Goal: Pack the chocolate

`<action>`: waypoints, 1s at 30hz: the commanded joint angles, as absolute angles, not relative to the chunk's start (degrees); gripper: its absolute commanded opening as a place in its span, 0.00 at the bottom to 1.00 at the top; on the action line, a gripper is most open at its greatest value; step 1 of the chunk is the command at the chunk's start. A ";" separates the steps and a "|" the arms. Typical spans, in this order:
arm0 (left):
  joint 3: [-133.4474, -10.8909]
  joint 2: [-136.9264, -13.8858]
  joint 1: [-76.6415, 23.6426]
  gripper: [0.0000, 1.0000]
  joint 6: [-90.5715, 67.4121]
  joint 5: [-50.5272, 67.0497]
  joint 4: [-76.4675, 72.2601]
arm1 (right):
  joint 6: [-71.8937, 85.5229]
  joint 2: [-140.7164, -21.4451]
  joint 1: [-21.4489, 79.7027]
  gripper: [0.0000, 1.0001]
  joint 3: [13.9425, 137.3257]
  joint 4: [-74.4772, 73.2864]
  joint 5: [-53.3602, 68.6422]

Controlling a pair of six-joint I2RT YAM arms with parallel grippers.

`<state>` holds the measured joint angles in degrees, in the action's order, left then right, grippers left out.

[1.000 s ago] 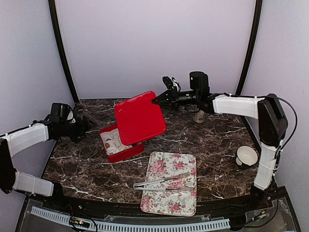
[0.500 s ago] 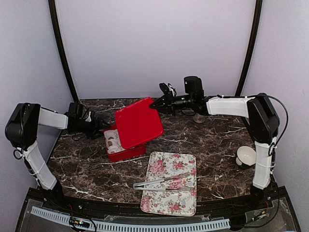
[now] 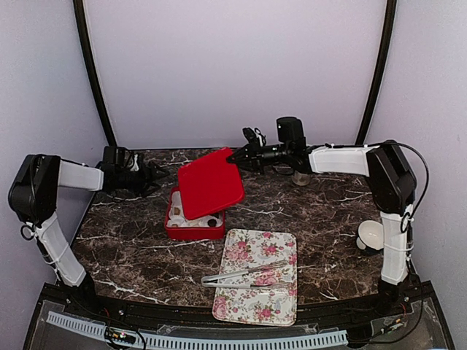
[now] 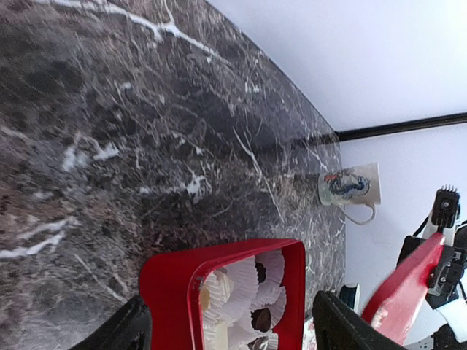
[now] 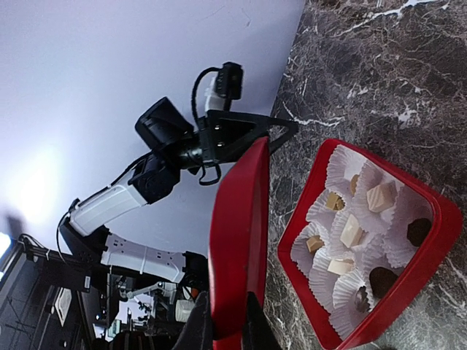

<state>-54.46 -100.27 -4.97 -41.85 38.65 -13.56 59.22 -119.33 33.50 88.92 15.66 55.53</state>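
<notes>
While the right jaws pinch the red lid [image 3: 210, 182], now lower over the tin [image 3: 191, 232] of chocolates [image 5: 381, 195], the spread left jaws flank it at 9 o'clock: closure appears near.

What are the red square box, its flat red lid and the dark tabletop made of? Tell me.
Red square box: glossy painted tin or hard plastic, by its thin shiny rim. Flat red lid: same, thin and rigid. Dark tabletop: marble or marble-look laminate, white veins.
</notes>
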 commanded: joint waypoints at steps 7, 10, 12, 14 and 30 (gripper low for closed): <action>-53.85 -87.42 -2.63 0.80 -35.45 33.44 -3.03 | 73.25 -124.11 37.67 0.00 89.76 31.87 46.00; -52.91 -86.60 -2.59 0.81 -34.78 33.35 -2.32 | 74.49 -126.13 39.10 0.00 90.70 32.23 43.85; -52.80 -86.80 -2.69 0.81 -34.08 33.66 -1.06 | 75.51 -127.10 39.86 0.00 90.84 32.89 42.48; -52.40 -87.13 -2.79 0.80 -33.50 33.44 -0.27 | 75.78 -127.96 40.52 0.00 91.15 32.82 41.07; -57.84 -96.56 -9.98 0.73 -25.53 28.83 8.77 | 77.03 -130.03 42.37 0.00 91.76 27.66 33.98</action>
